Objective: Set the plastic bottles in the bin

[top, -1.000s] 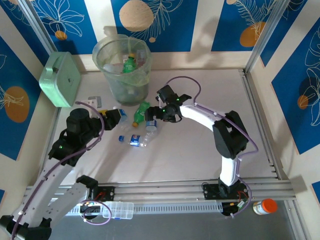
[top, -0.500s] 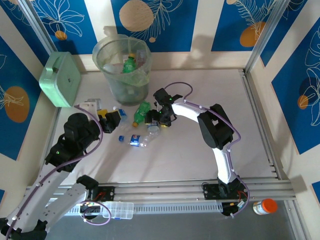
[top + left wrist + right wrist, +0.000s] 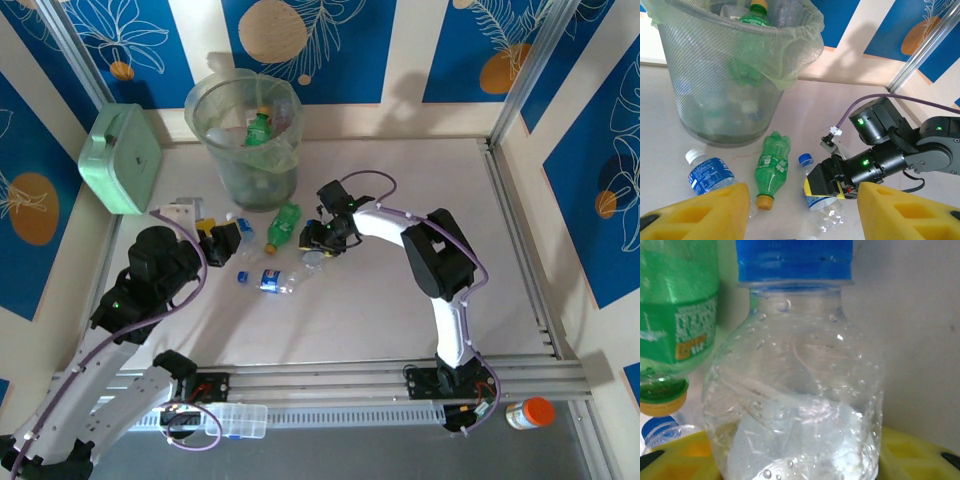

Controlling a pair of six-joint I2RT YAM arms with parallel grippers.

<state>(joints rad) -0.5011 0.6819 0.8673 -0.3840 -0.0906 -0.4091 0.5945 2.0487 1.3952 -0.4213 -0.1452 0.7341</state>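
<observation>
Bin (image 3: pixel 700 65) holds a bunch already; green bottle (image 3: pixel 771 162) and a few others lie near it. My right gripper (image 3: pixel 316 243) is pinching the clear bottle (image 3: pixel 795 390), left gripper (image 3: pixel 802 210) spread, empty.

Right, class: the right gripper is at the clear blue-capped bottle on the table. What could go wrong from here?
1. The right gripper has its jaws around a crumpled clear plastic bottle with a blue cap; it might buckle and slip out.
2. The green plastic bottle with a yellow cap lies right beside it and could get knocked rolling.
3. The tall translucent round bin already has some bottles in it, so a dropped bottle might bounce out.
</observation>
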